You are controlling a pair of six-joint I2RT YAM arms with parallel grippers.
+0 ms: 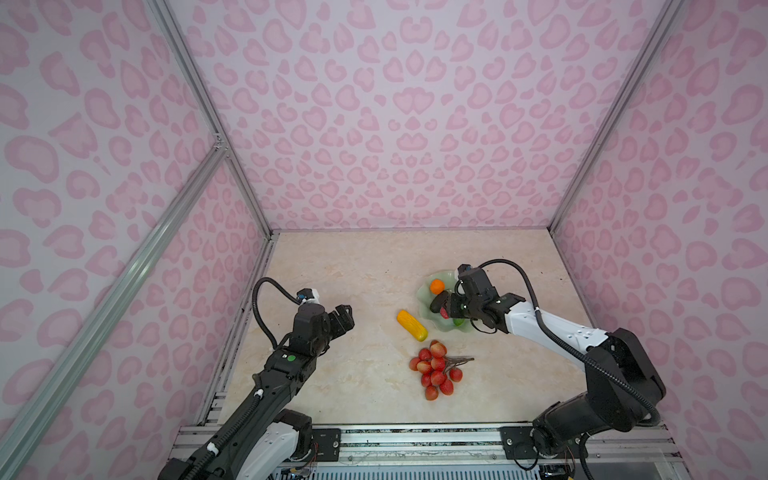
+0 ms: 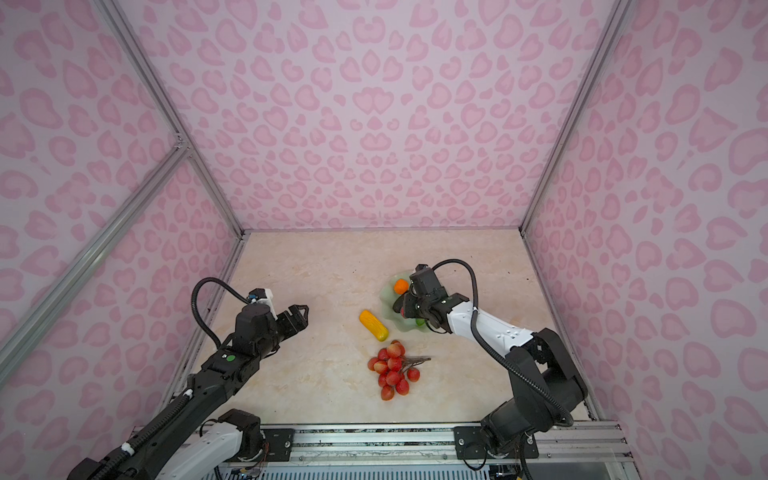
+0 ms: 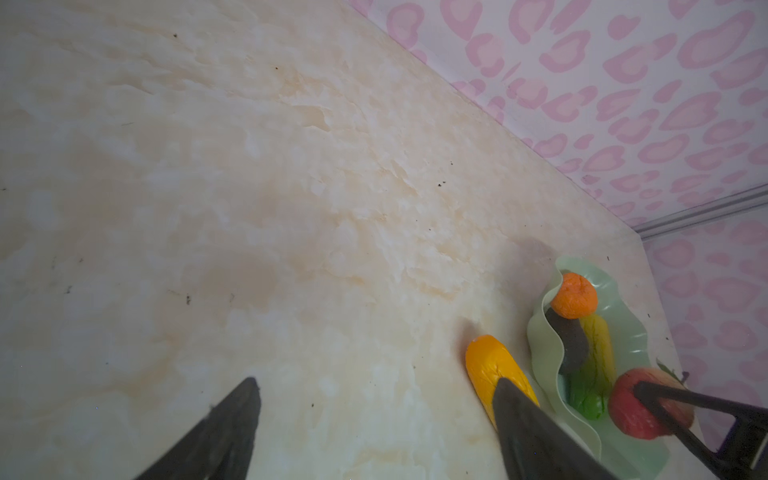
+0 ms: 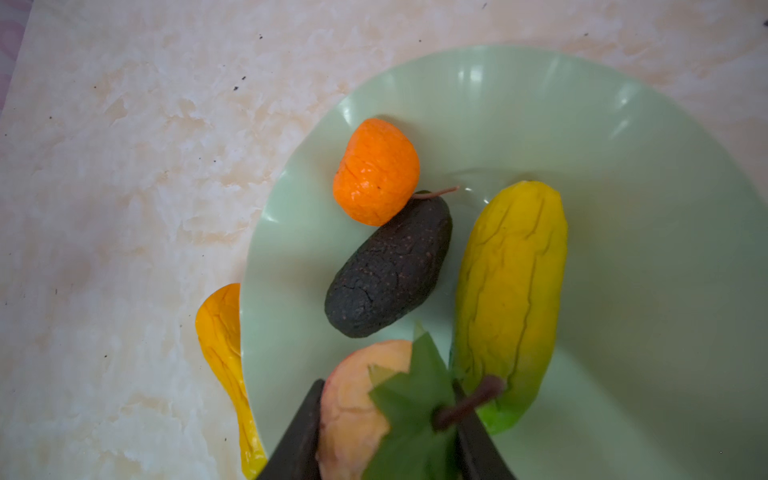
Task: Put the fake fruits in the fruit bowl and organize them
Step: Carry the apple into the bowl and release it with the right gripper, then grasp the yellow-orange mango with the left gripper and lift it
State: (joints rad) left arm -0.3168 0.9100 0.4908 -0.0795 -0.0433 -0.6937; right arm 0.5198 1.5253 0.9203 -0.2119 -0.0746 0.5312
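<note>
Glossy wavy-rimmed fruit bowl [image 4: 623,208] under right gripper [image 4: 388,424] pinching the leafy pink strawberry [image 4: 353,395] — left gripper [image 3: 376,386] spread.

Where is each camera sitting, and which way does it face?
Both top views: high above the near edge, looking down at the table; both arms, left gripper and right gripper, show.
Left wrist: on the left arm, facing across the table toward the fruit bowl; its open fingers show.
Right wrist: looking down into the bowl; its fingers clamp the pink-red fruit.
Both wrist views share the small orange and avocado.
</note>
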